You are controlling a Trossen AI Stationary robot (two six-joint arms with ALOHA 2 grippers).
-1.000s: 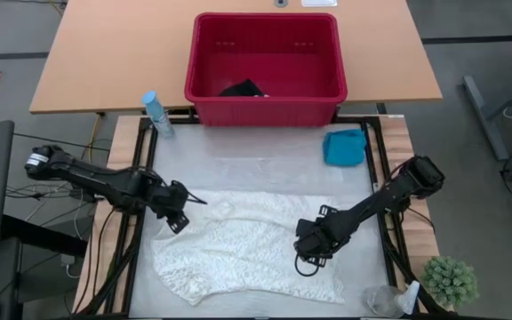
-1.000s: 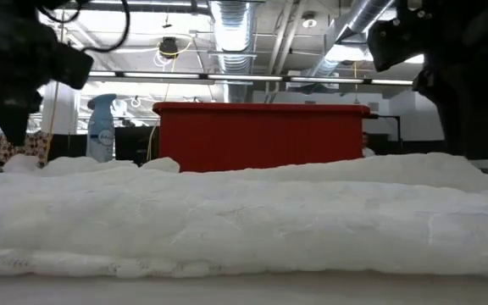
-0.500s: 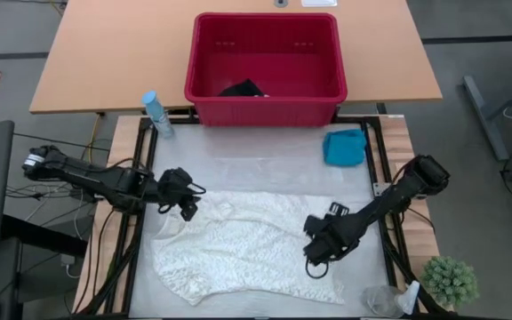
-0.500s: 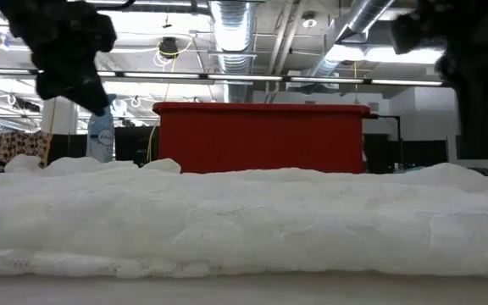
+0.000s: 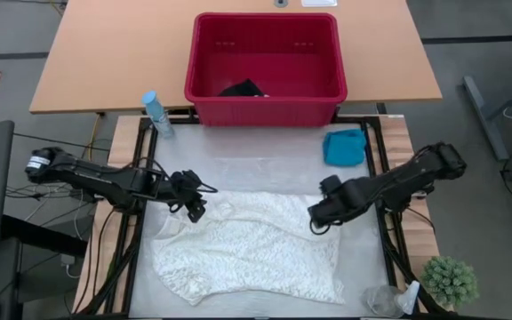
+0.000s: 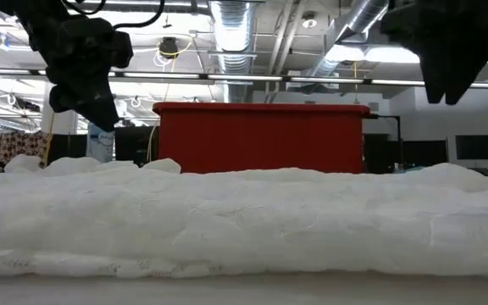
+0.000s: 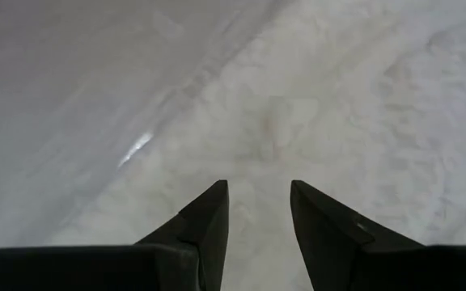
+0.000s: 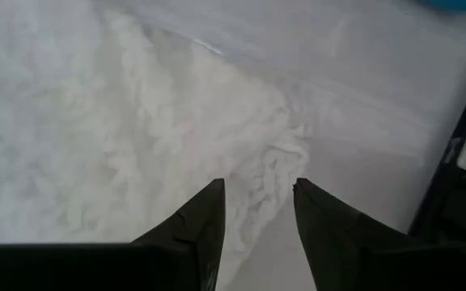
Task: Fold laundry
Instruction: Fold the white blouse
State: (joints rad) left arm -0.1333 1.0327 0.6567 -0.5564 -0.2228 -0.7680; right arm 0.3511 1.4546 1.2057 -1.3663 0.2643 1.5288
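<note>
1. The cream cloth (image 5: 247,249) lies spread on the near half of the worktop (image 5: 265,169); the step looks like taking its far corners for a fold.
2. Left gripper (image 5: 196,212) hovers at the far-left corner, fingers (image 7: 205,222) spread, nothing between them — lower until the hem sits inside before closing.
3. Right gripper (image 5: 318,224) hangs over the far-right edge, fingers (image 8: 196,226) likewise apart and empty.
4. Room: bare worktop lies beyond the cloth; the basket (image 5: 265,98) with the dark garment (image 5: 243,89) and the blue garment (image 5: 345,147) sit farther off — fold toward the near side.
</note>
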